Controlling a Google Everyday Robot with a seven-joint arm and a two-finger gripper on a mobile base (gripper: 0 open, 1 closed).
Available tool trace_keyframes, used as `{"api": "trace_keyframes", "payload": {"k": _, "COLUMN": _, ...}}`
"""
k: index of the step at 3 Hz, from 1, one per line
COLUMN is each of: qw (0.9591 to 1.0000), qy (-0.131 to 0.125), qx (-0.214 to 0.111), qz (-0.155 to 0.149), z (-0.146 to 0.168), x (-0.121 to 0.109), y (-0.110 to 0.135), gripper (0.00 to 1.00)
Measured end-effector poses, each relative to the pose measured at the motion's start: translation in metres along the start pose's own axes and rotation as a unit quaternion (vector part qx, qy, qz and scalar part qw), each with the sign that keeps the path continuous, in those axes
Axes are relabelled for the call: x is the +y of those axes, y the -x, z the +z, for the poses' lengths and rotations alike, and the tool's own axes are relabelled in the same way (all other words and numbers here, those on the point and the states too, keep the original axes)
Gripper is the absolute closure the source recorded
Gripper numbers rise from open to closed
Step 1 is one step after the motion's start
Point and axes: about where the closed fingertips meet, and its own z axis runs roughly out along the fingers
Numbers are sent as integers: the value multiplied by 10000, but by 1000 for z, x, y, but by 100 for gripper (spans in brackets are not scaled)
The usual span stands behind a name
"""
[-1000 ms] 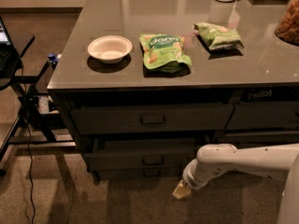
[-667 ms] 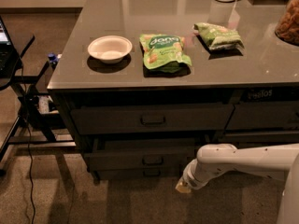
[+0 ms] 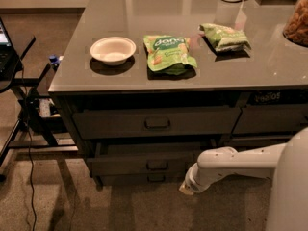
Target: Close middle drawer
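The middle drawer (image 3: 144, 163) is a wide, shallow dark drawer with a small loop handle (image 3: 157, 165) at its centre. It stands pulled out a little from the cabinet, with a gap showing above its front panel. My gripper (image 3: 186, 189) is at the end of the white arm (image 3: 231, 163), low down and just right of the drawer's front, near the floor. Only its tan tip shows. It holds nothing that I can see.
The taller top drawer (image 3: 156, 122) is above and a bottom drawer (image 3: 155, 178) below. Narrower drawers (image 3: 269, 119) are in the right column. On the counter are a white bowl (image 3: 113, 50), two green snack bags (image 3: 169, 54) (image 3: 225, 36) and a jar (image 3: 297, 23). A stand with cables (image 3: 29, 109) is at the left.
My gripper has moved slightly, closer to the drawer fronts. The middle drawer has not visibly moved.
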Motion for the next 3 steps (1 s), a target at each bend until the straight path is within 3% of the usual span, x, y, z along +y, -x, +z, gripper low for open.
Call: {"api": "trace_keyframes", "payload": {"k": 3, "qw": 9961, "qy": -845, "qx": 247, "qz": -75, "z": 10, "x": -73, "y": 7, "gripper": 100}}
